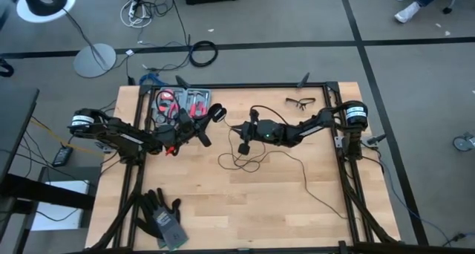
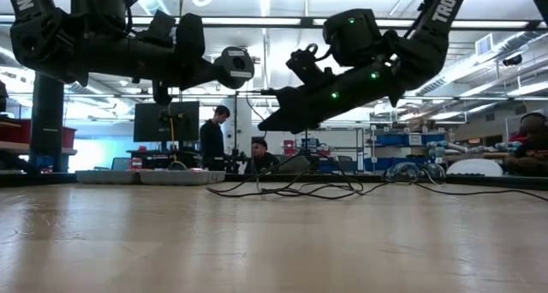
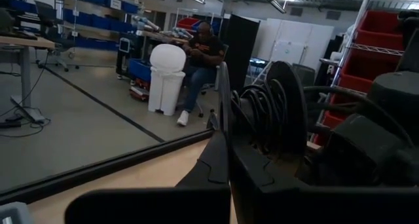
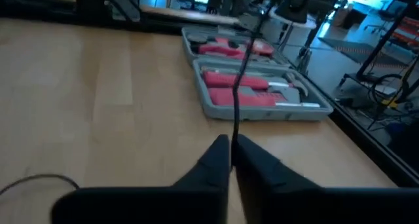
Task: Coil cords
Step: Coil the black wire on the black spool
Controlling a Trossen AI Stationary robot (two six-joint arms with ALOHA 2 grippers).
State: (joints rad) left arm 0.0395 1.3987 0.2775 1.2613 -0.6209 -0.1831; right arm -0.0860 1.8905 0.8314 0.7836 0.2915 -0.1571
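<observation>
Part coiled. My left gripper (image 1: 210,125), clamped shut, holds several cord (image 1: 286,159) turns wound at its tip (image 3: 265,112). My right gripper (image 4: 230,152) pinches the strand. Most cord lies loose mid-table, thin, black, straggling toward the front right; puck not made out.

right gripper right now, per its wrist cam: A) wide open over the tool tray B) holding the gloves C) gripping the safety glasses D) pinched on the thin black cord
D: in the right wrist view the right gripper has its fingers together with the thin black cord running up from between them; the tool tray lies farther off.
</observation>
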